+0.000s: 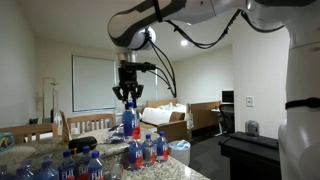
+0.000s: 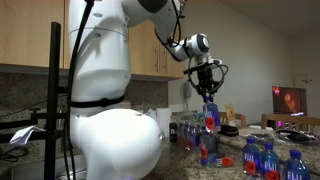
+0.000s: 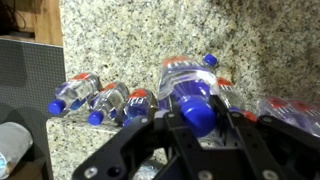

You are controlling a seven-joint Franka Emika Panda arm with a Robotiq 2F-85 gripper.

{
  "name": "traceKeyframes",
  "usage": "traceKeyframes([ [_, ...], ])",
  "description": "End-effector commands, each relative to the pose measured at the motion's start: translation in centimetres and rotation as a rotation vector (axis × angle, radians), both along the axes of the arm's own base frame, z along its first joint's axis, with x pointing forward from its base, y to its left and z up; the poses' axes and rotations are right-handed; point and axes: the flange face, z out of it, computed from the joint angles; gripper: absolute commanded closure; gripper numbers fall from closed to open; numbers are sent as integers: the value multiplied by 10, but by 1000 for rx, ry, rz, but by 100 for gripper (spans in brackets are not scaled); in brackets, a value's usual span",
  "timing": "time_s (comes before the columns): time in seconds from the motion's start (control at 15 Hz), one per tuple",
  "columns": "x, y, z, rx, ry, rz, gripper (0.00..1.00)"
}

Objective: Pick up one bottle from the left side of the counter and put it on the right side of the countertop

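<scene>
Tool clamped on the bottle at the neck, just under the blue cap. Bottle hangs upright, apparently clear of the tabletop, above the other bottles. Judgement: light, with thin slick walls that dent easily. The stiff neck is the best hold.

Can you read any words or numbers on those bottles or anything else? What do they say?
Only the word "FIJI" can be read.
Label on the bottle in the claw: blue and red, too blurred.
Labels on the other bottles on the counter: some read "FIJI".
</scene>
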Motion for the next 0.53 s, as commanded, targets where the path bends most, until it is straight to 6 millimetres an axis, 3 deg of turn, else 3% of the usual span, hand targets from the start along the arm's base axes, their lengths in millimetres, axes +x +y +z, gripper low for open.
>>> traceKeyframes([
  [0.0, 0, -15, 5, 0, 3, 17, 65],
  [0.13, 1, -32, 8, 1, 6, 31, 65],
  [0.33, 0, -28, 5, 0, 11, 40, 65],
  [0.4, 0, -27, 4, 0, 13, 43, 89],
  [0.47, 1, -31, 6, -10, 5, 31, 89],
])
